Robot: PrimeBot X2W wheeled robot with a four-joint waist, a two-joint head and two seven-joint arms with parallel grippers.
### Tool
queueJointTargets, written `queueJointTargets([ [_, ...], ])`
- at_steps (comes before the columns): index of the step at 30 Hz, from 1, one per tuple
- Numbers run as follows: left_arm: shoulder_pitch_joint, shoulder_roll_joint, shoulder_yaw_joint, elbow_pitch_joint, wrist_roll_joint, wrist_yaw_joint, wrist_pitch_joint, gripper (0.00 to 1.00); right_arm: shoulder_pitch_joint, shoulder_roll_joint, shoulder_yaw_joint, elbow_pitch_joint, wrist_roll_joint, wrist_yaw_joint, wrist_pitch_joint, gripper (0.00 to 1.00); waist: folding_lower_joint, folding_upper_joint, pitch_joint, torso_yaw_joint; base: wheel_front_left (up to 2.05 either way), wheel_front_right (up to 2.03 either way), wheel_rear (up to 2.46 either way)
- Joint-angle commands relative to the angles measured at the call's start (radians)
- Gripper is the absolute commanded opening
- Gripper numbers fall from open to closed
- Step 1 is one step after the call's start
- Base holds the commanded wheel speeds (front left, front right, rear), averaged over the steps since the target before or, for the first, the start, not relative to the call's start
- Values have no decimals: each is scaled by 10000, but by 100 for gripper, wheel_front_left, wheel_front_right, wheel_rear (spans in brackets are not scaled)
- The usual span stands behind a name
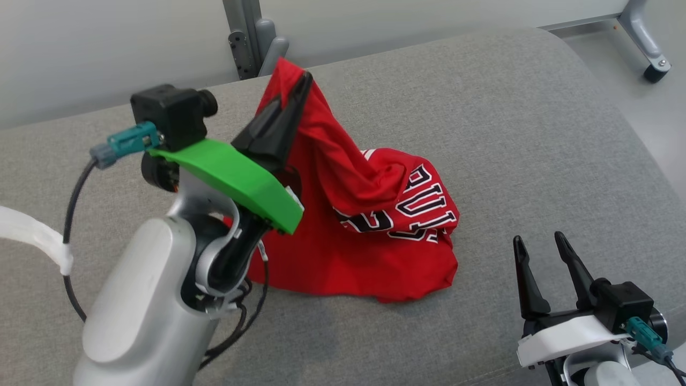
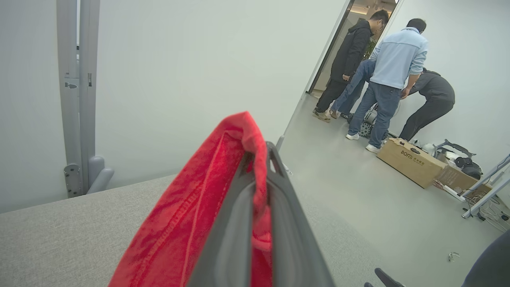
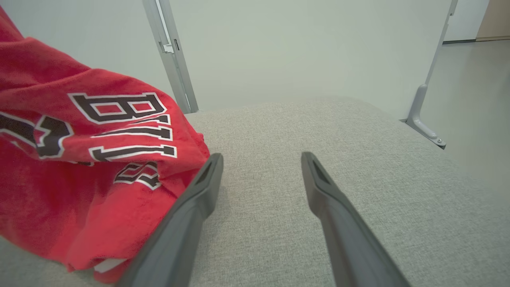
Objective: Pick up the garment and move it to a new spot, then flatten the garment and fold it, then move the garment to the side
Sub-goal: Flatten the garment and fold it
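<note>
A red garment (image 1: 370,225) with black-and-white lettering lies partly bunched on the grey padded table (image 1: 509,134). One edge of it is pulled up high by my left gripper (image 1: 304,80), which is shut on the cloth; the rest trails down onto the surface. In the left wrist view the red garment (image 2: 191,215) is pinched between the dark fingers (image 2: 235,223) and drapes over their left side. My right gripper (image 1: 538,241) stands open at the lower right, low over the table, just right of the garment (image 3: 79,159), with nothing between its fingers (image 3: 199,195).
A grey metal post (image 1: 252,37) stands behind the table, and a wheeled frame leg (image 1: 646,43) on the floor at the far right. Across the room, people (image 2: 392,79) bend over near a cardboard box (image 2: 410,161) and cables on the floor.
</note>
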Motion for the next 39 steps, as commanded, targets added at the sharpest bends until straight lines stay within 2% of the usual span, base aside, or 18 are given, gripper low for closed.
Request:
queueJointTargets([
  [1,-622,212,160,95,219,148,96,0,8,-24,-35,28,113,-3,-32,100,0,0,-110,-153,0,0,0],
  [4,-1079,248,348,396,214,257,222,0,42,-23,-38,34,174,-1,-32,100,0,0,-167,-264,0,0,0],
  [11,-1654,853,896,1744,521,610,352,0,35,-23,3,61,259,-1,-32,100,0,0,-163,-398,0,0,0],
  [17,-1458,1782,1477,4031,744,880,176,0,-146,-23,75,51,297,-1,-32,100,0,0,5,-586,0,0,0],
  [21,-1339,2216,1635,5452,906,780,-214,0,-290,-23,123,43,198,-1,-32,100,0,0,185,-702,0,0,0],
  [26,-1270,2421,1714,6971,1059,664,-914,0,-469,-22,168,36,121,-3,-32,100,0,0,413,-858,0,0,0],
  [32,-1220,2272,1577,8390,1267,480,-1830,0,-457,-22,178,37,52,-3,-32,100,0,0,490,-927,0,0,0],
  [39,-1040,1982,1458,9277,1084,-97,-2434,0,-309,-22,153,70,30,-3,-31,100,0,0,380,-808,0,0,0],
])
